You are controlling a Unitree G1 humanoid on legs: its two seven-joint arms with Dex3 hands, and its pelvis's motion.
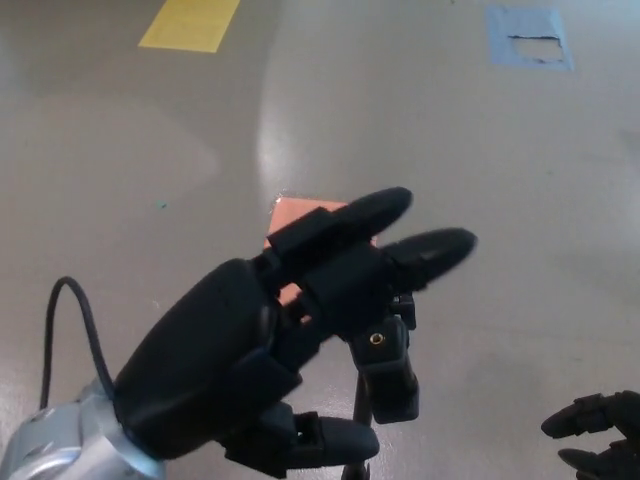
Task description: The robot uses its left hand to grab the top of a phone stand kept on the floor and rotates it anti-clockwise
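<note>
The black phone stand (388, 375) rises from the bottom middle of the head view, its clamp head partly covered by my left hand (270, 345). That hand is large in the frame, open, with two fingers (425, 252) stretched over the top of the stand and the thumb (320, 440) low beside the pole. Whether the fingers touch the stand I cannot tell. Only the dark fingertips of my right hand (598, 440) show at the bottom right corner, well away from the stand.
A pink rectangle (290, 212) marked on the grey floor lies behind the stand, mostly hidden by the hand. A yellow floor patch (190, 22) is at the top left and a blue one (528, 35) at the top right.
</note>
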